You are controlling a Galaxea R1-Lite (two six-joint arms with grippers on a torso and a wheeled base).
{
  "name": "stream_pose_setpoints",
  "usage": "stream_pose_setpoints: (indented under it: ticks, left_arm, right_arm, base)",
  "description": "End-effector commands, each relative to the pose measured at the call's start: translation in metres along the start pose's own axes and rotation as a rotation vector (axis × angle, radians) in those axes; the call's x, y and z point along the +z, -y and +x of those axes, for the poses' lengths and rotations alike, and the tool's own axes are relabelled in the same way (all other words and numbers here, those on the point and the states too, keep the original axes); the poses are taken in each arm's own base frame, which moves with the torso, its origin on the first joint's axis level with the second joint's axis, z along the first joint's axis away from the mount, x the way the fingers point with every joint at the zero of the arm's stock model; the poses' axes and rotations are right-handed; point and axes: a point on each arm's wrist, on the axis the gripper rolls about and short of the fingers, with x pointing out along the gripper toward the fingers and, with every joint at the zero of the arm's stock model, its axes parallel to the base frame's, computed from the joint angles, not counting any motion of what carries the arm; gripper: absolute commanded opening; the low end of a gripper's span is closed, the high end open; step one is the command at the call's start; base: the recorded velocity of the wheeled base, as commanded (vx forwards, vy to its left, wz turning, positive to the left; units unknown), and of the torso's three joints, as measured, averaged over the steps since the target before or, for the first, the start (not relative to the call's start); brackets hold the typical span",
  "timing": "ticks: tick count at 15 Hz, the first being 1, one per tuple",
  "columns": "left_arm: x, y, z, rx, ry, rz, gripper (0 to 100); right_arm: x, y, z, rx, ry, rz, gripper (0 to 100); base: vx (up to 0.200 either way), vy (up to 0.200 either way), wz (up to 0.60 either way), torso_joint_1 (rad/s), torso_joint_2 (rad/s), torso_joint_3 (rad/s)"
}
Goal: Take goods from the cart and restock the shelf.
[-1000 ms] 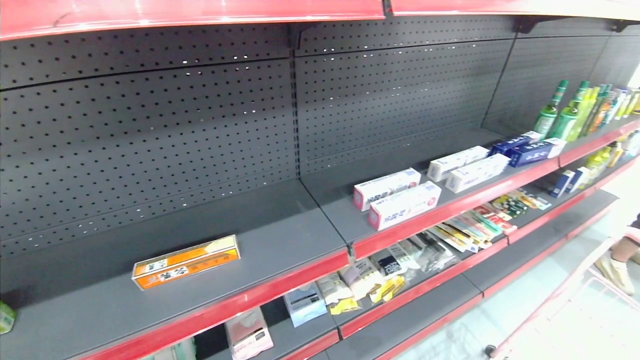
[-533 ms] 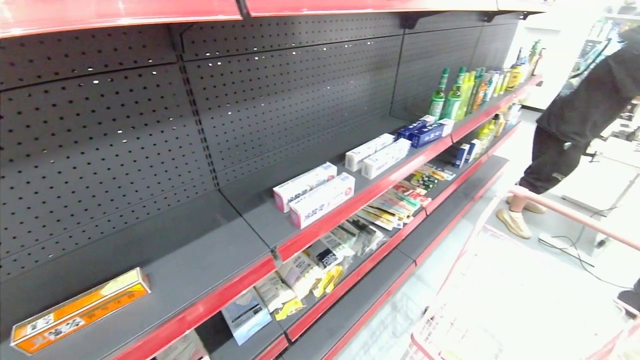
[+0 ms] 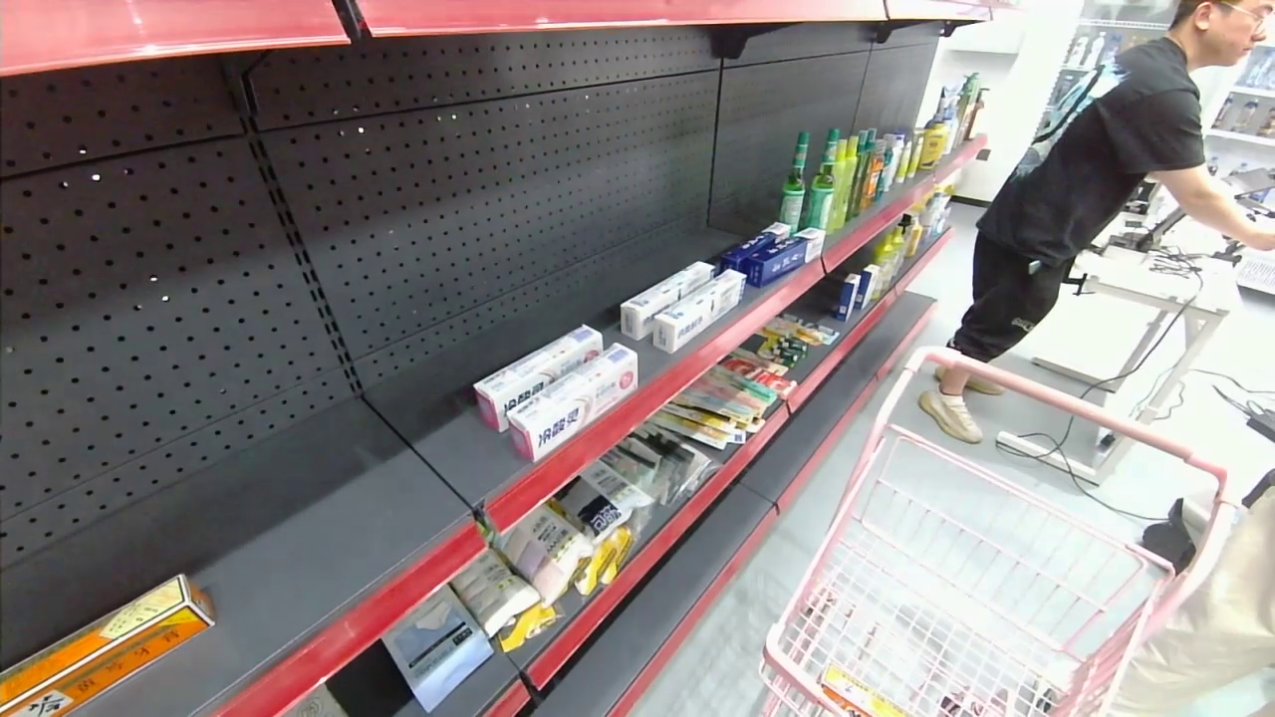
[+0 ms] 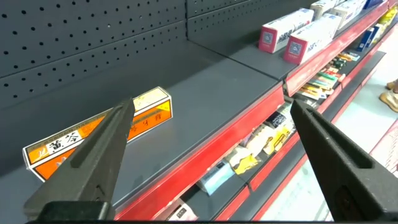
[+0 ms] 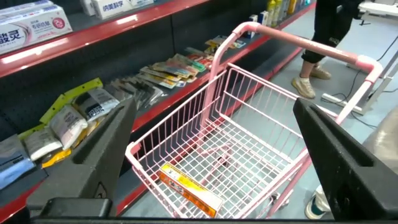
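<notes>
A long, flat orange-and-yellow pack (image 5: 188,188) lies on the wire floor of the pink cart (image 5: 298,45), near one corner. The right tool (image 5: 217,168) hangs above the cart, released, fingers wide apart. The left tool (image 4: 211,162), also released, is over the grey shelf (image 4: 211,93), where an orange box (image 4: 62,142) lies flat.

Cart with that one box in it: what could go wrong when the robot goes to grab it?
1. The cart box lies flat on the wire floor of the cart, close to a wall. The open right end effector could snag the wire or slip off the box.
2. A bump might push the cart away.
3. The open left end effector hangs by the shelf box and could knock it.
</notes>
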Motion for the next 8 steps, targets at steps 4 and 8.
stream_pose_setpoints:
  ticks: [4, 8]
  left_arm:
    - [0.0000, -0.0001, 0.0001, 0.002, -0.001, 0.000, 100]
    - [0.0001, 0.0000, 0.0001, 0.000, -0.001, 0.000, 100]
  right_arm:
    - [0.0000, 0.0000, 0.0000, 0.000, 0.000, -0.001, 100]
    - [0.0000, 0.0000, 0.0000, -0.003, 0.000, 0.002, 100]
  base:
    - [0.000, 0.000, 0.00, 0.000, 0.00, 0.000]
    - [0.000, 0.000, 0.00, 0.000, 0.00, 0.000]
